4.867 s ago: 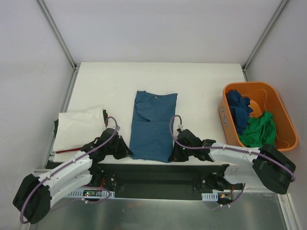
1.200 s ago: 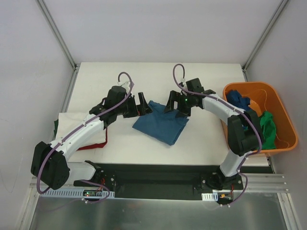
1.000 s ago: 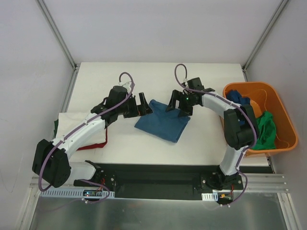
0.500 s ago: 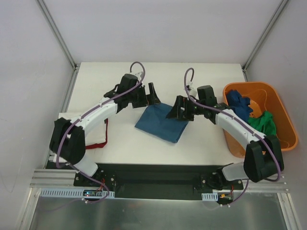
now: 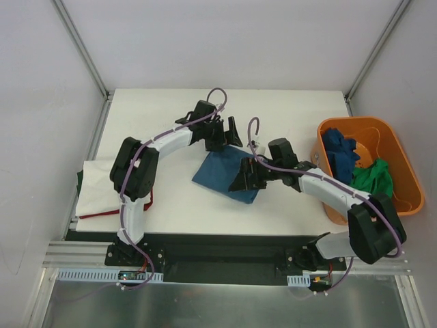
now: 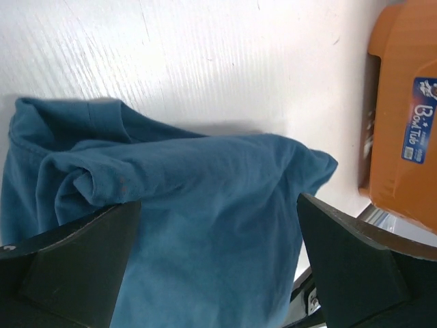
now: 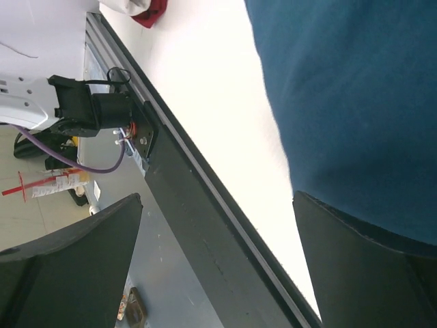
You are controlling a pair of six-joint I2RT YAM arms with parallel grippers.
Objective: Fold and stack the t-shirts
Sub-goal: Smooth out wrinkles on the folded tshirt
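A blue t-shirt (image 5: 220,175) lies folded into a slanted square at mid-table. My left gripper (image 5: 229,139) hovers open over its far corner; in the left wrist view the shirt (image 6: 198,205) fills the space between and beyond the black fingers (image 6: 68,273), and nothing is gripped. My right gripper (image 5: 245,180) stands open over the shirt's near right edge. Its wrist view has the blue fabric (image 7: 355,89) at top right, with bare table and the black front rail between its fingers (image 7: 372,273). A folded white t-shirt (image 5: 109,181) lies at the left on a red one (image 5: 149,198).
An orange basket (image 5: 382,123) at the right edge holds a dark blue t-shirt (image 5: 339,154) and a green one (image 5: 372,181); its side with a blue label shows in the left wrist view (image 6: 403,116). A green edge (image 5: 79,181) peeks out left of the white shirt.
The long blue shirt has been folded in half. In the last second the left gripper moved right along the far edge, and the right gripper swung down to the near right edge.
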